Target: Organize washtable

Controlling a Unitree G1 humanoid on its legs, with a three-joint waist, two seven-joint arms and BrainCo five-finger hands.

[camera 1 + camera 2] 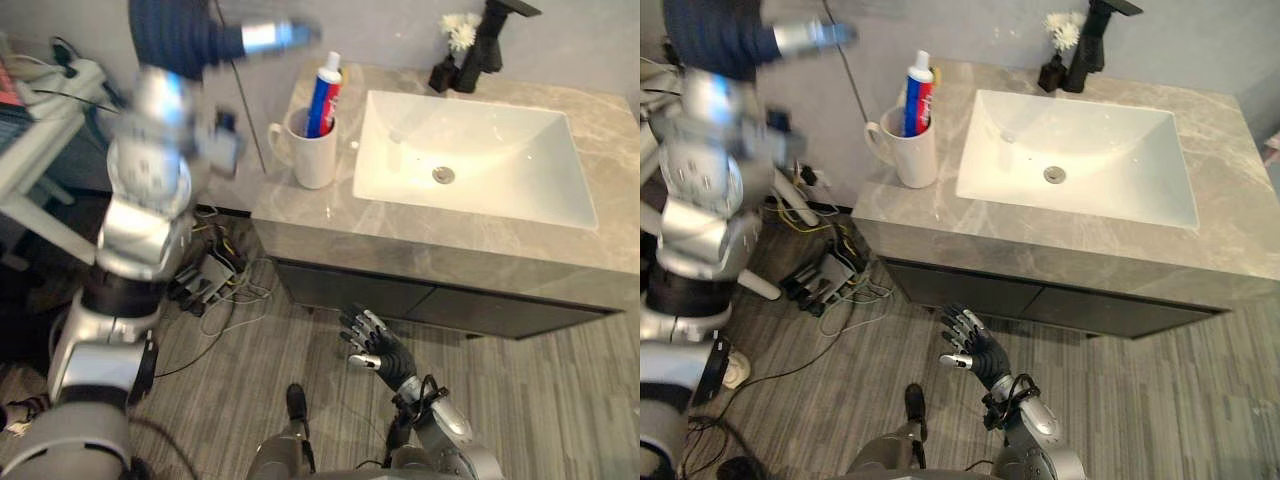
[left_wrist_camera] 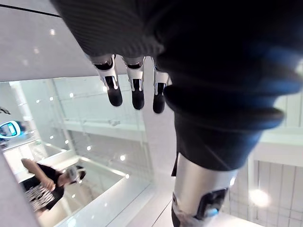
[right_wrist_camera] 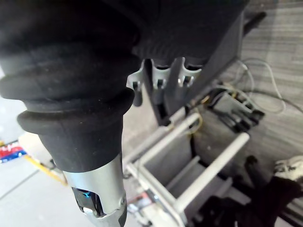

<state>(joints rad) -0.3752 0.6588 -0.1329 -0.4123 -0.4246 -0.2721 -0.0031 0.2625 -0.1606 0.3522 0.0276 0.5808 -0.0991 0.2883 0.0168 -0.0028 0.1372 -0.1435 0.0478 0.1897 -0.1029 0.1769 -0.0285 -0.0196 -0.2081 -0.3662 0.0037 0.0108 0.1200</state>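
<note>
Left eye view | mug point(image 1: 312, 148) keeps toothpaste point(image 1: 323, 95) upright at counter point(image 1: 330, 218) left edge | left hand point(image 1: 272, 37) raised, released, likely drawing back | right hand point(image 1: 378, 345) low, released

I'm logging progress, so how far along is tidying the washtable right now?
Looks done: the toothpaste tube stands in the white mug on the counter, left of the sink. In hand: nothing; the left hand is raised, open, above the mug, and the right hand hangs open before the cabinet. Left: nothing obvious; the faucet and flower vase stand behind the sink.
</note>
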